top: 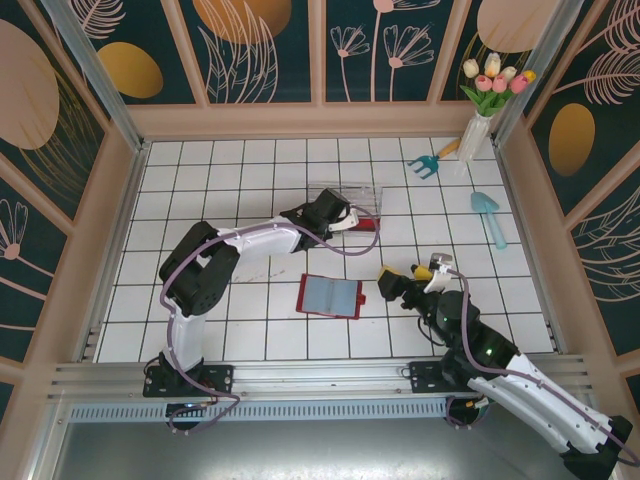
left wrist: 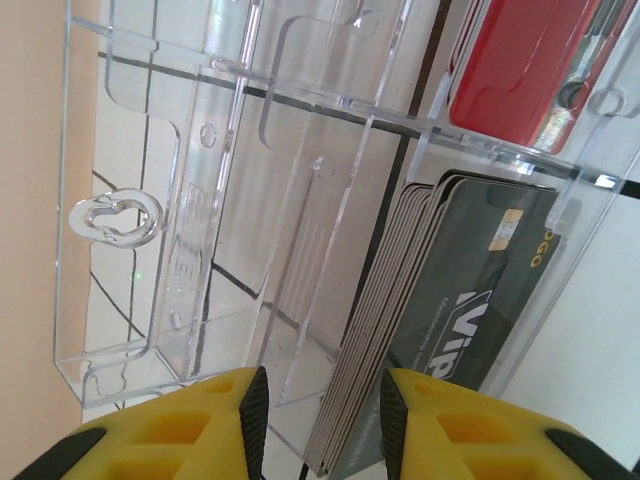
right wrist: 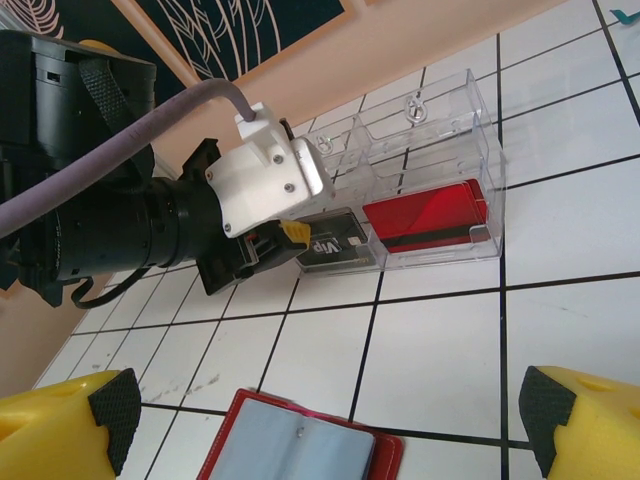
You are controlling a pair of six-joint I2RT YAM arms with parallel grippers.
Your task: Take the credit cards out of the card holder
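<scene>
While your left gripper point(left wrist: 320, 425) straddles the grey credit cards point(left wrist: 450, 290) stacked in the clear tray point(left wrist: 150, 200), upper centre overhead, grip impossible to call, your right gripper point(right wrist: 330, 405) hangs wide open beside the card holder point(top: 330, 296), splayed mid-frame for access.

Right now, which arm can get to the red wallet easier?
Probably the right. The right gripper hangs wide open just beside the red wallet, which lies open on the tiles. The left gripper is farther back, up against the clear tray.

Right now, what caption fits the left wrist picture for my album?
Yellow jaws, slightly apart, face a stack of grey VIP cards in a clear plastic tray.
</scene>
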